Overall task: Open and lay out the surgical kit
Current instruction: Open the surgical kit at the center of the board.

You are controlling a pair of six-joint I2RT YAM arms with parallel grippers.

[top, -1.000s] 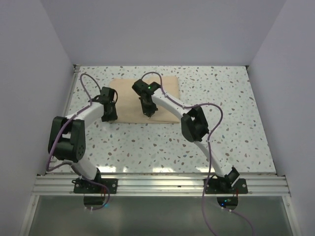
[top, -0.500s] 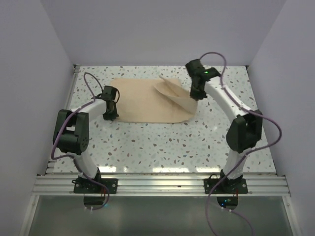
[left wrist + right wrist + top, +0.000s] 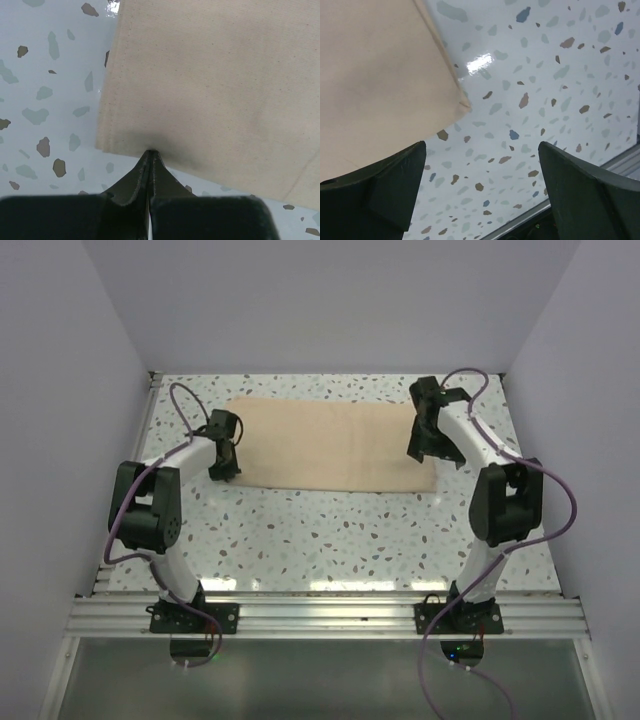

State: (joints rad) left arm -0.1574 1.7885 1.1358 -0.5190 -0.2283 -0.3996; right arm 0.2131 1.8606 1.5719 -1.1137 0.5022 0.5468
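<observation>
— Tan cloth wrap?
— Spread flat as a wide rectangle, lengthwise left to right, on the far half of the speckled surface.
— Edges?
— Layered along the left edge, slightly curled at the near-right corner.

- We see white links and black joint housings on the left arm and the right arm.
- A purple cable loops behind each gripper.
- The left gripper and the right gripper have matte black fingers.

On table, toward back: cloth wrap
</observation>
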